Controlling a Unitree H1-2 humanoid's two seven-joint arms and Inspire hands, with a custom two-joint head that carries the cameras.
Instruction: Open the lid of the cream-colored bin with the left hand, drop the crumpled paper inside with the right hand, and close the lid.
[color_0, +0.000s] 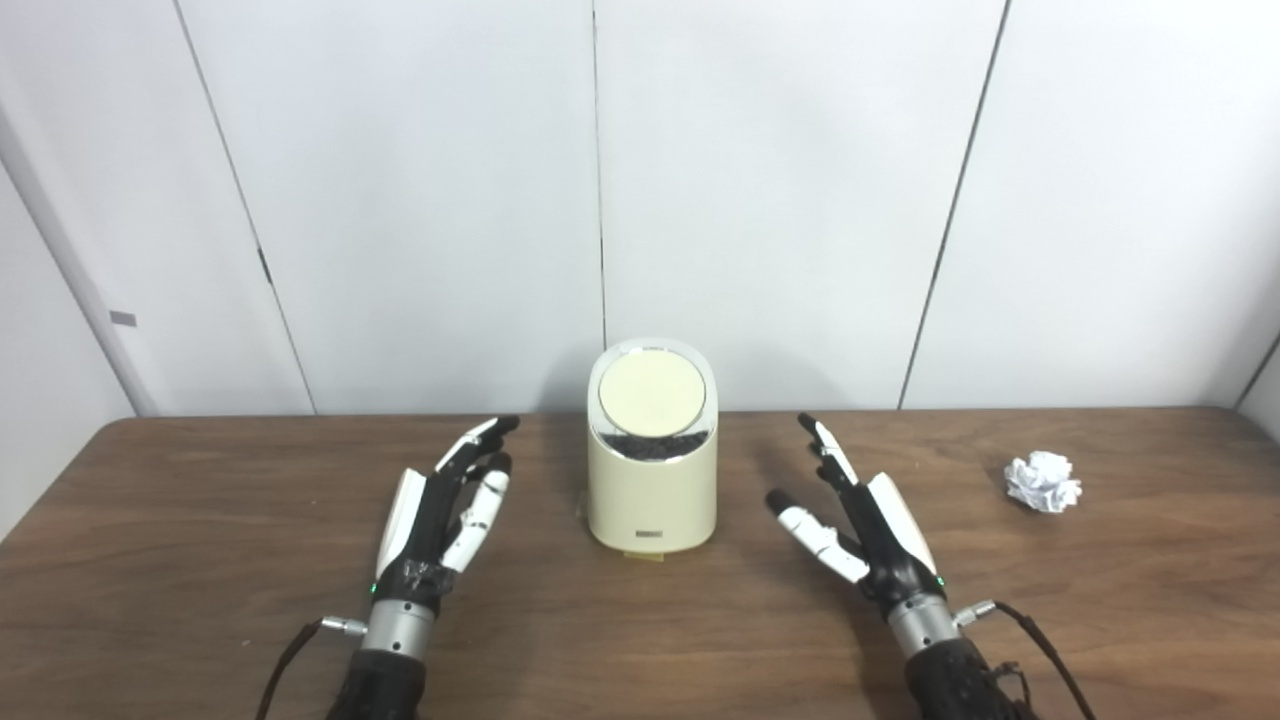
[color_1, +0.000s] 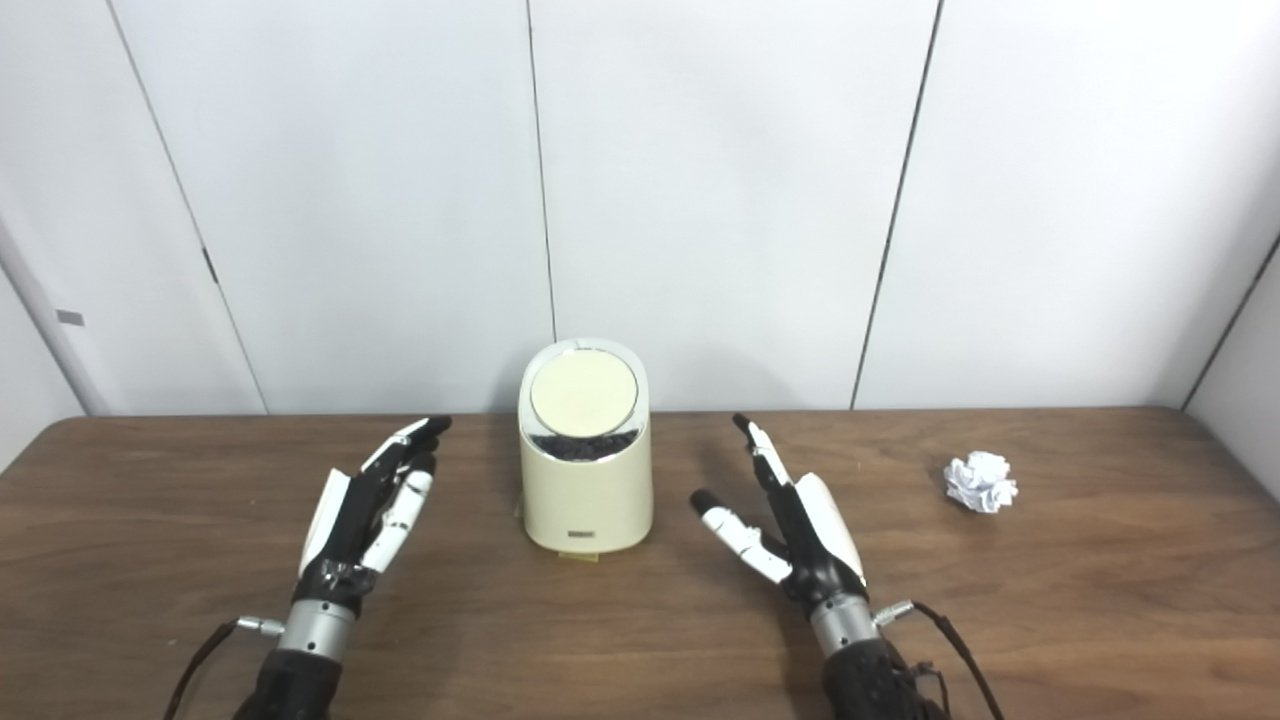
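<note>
Cream-colored bin (color_0: 652, 490): an upright, rounded container standing on the wooden tabletop (color_0: 640, 640), near its far edge and roughly midway between the two hands. Its round lid (color_0: 652, 393) is down, tilted toward the cameras and seated inside a shiny ring; below the lid's front edge a dark, speckled band shows. The inside of the bin is hidden by the lid. A small dark label sits low on the front wall of the bin.

Crumpled paper (color_0: 1042, 481): a white ball lying on the tabletop well to the right of the bin, apart from both hands.

Left hand (color_0: 440, 515): left of the bin, near it but not touching, fingers extended and spread toward the far edge, holding nothing.

Right hand (color_0: 868, 520): right of the bin, between it and the paper, fingers likewise extended with the thumb splayed toward the bin, holding nothing.

Tabletop: dark brown wood grain with rounded far corners. Behind the bin stands a wall of pale grey panels (color_0: 780, 200) divided by thin dark seams.
</note>
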